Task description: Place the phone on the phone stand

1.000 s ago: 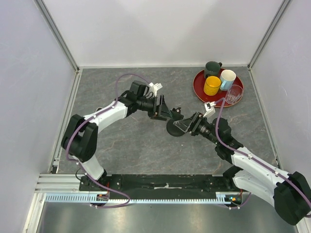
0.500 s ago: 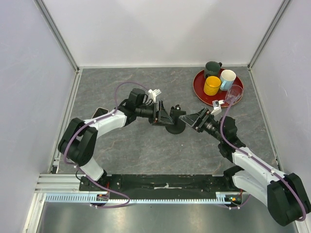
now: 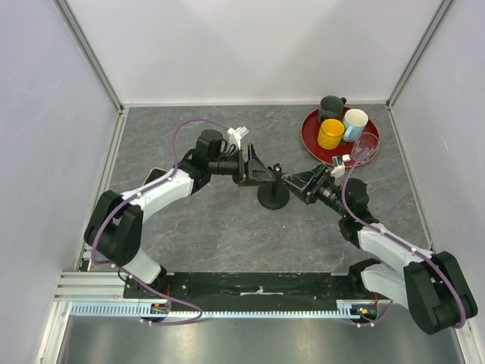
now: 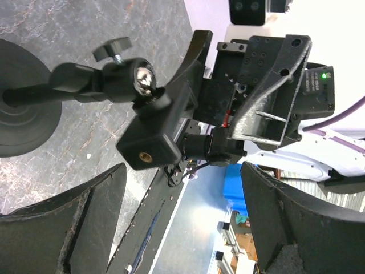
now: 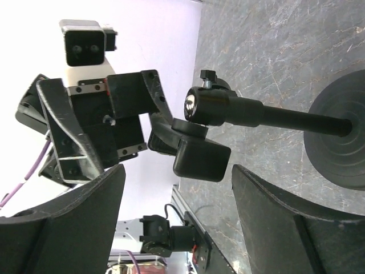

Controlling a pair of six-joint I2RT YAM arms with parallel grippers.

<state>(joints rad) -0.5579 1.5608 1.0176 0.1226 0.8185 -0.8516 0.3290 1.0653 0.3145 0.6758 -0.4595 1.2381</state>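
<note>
Left gripper [image 4: 183,167]: its jaws stood wide apart and held nothing.
Right gripper [image 5: 178,168]: its jaws stood wide apart as well and held nothing.
Between the grippers: the top of the phone stand [image 3: 273,196]. One gripper was on each side, and both pointed at it. It could not be told if either one touched it.
Phone stand: it stood upright near the middle of the grey table [image 3: 227,227]. It had a round black base and a thin post. Higher up were a shiny ball joint [image 4: 143,77] with a small screw knob [image 4: 112,48]. A black block cradle [image 4: 153,147] sat on top. The phone was not on it.
Writing: a green light [image 4: 325,74] glowed on the body of the right gripper. The tiny pale marks by it were too small to read.
Phone [image 3: 154,174]: it lay on the table far to the left, by the left arm. The arm hid most of it, so only a dark end with a pale rim showed. It was well apart from the stand.
Tray [image 3: 306,136]: red and round, at the back right.
On the tray: a dark green mug [image 3: 331,106], a yellow mug [image 3: 331,133], a light blue mug [image 3: 355,123] and a clear glass [image 3: 365,145].
In the way: the right arm's wrist was close to the near edge of the tray.
Cable [image 3: 186,129]: purple, looped above the left arm.
</note>
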